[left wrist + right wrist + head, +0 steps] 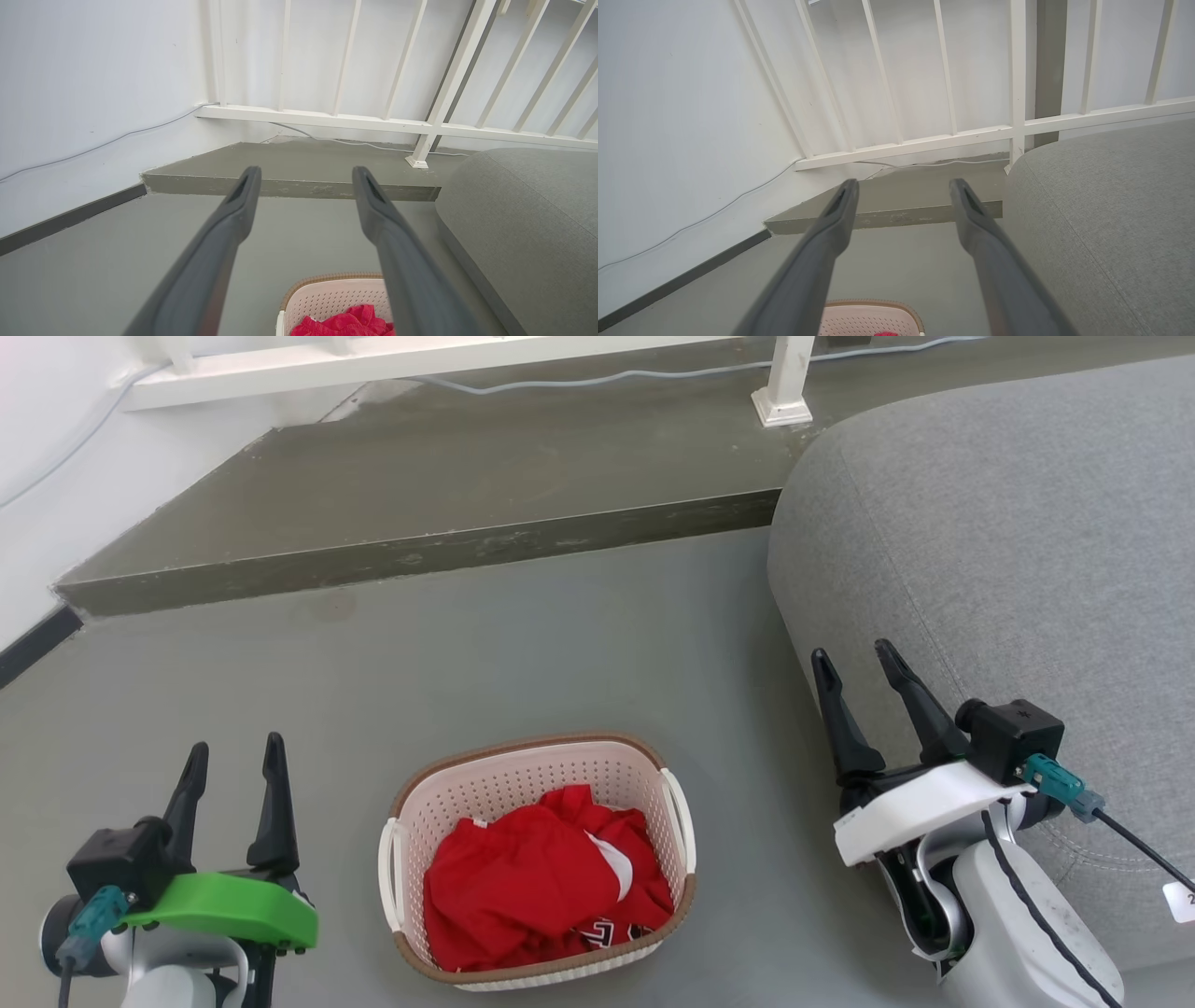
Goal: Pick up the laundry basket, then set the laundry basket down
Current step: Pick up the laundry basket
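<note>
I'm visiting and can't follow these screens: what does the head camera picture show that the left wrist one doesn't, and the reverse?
Head view adds the open right gripper and the whole cream perforated plastic laundry basket, both white loop handles included. Left wrist view adds the white railing's upright bars. Both share the open left gripper, the basket, the red garment in it, the grey floor, the raised step and the grey fabric sofa.

Cream, brown and red on a dull grey-green floor (560,635)

The laundry basket (523,782) is cream-white and dotted all over with small perforations, with a brown woven-look rim and white handles. The cloth (523,887) in it is bright red with a white patch and black-and-white print. At 8 o'clock the left tool (235,744) is black and green; at 4 o'clock the right tool (851,651) is black and white. The sofa (1008,541) at 2 o'clock is speckled grey, and the railing (373,359) at 12 o'clock is white.
</note>
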Motion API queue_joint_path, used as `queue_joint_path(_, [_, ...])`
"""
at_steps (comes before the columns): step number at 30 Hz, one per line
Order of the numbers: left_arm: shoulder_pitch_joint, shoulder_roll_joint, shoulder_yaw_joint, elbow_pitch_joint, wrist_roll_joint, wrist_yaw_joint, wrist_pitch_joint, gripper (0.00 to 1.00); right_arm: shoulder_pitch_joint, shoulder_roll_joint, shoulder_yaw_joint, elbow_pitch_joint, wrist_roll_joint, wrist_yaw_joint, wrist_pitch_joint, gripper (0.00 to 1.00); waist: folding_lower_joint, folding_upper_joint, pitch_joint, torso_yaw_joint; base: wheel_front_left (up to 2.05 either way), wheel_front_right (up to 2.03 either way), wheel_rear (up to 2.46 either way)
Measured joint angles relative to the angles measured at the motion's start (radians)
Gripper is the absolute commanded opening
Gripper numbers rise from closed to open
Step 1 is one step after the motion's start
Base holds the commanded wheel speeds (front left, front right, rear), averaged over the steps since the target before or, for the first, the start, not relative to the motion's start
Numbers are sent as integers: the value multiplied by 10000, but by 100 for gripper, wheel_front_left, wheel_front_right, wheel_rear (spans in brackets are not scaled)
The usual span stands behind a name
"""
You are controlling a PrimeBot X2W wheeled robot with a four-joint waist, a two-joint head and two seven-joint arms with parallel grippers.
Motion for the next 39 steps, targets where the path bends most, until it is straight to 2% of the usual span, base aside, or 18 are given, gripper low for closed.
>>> queue_joint_path(20, [244,-161,130,-286,173,-17,0,100,2,17,4,-6,-79,104,0,100,1,0,250,-101,0,0,0])
queue_joint_path(31, [191,-163,69,-113,169,-104,2,100,-171,23,69,58,-84,161,0,100,1,0,1034,-120,0,0,0])
queue_joint_path(39, [-529,-19,-2,307,36,-199,328,100,-801,27,349,685,-82,192,0,100,1,0,1978,-184,0,0,0])
